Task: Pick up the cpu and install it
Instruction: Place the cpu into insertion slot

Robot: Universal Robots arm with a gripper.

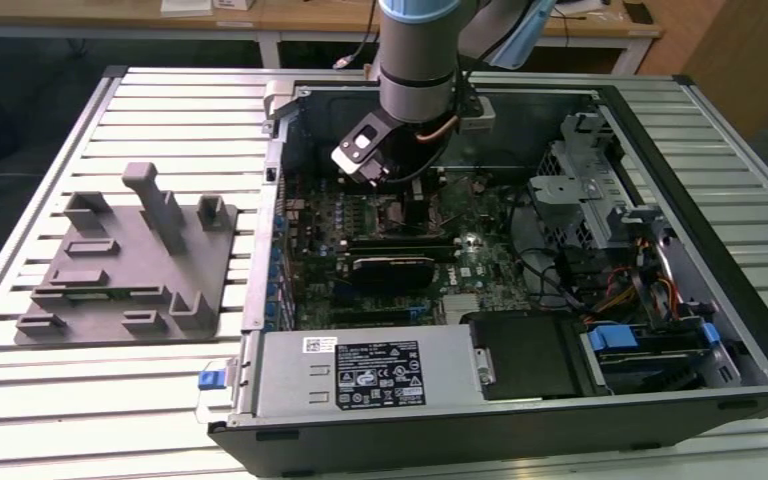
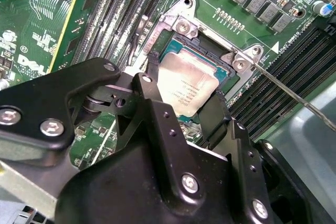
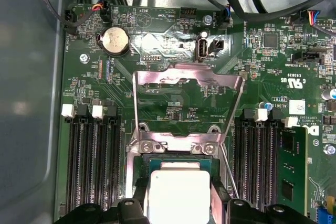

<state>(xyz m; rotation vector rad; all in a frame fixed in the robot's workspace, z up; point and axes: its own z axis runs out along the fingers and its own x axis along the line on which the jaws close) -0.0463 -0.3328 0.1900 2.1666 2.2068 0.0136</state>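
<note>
Your gripper point(image 2: 185, 81) is down inside the open computer case point(image 1: 518, 440), low over the motherboard point(image 3: 173, 111). Its two black fingers point(image 2: 153, 85) are pressed against opposite edges of the cpu point(image 2: 187, 92), clamped on it. The chip lies flat between the fingertips, silvery top plate up, directly over the square socket point(image 2: 212, 59). You can't tell from either wrist view whether it is seated in the socket or held just above it.

Just beyond the fingertips, the metal load plate point(image 3: 189, 85) stands hinged open (it is not closed over the chip). The thin lever point(image 2: 294, 95) runs out past one finger. Banks of memory slots point(image 3: 94, 166) flank the gripper on both sides, and one bank holds a green module point(image 3: 292, 166).

In the exterior view, the arm point(image 1: 418, 60) comes down from above into the case. The grey fixture point(image 1: 124, 265) sits on the slatted table point(image 1: 37, 400), well away from the gripper, toward the exterior view's left.
</note>
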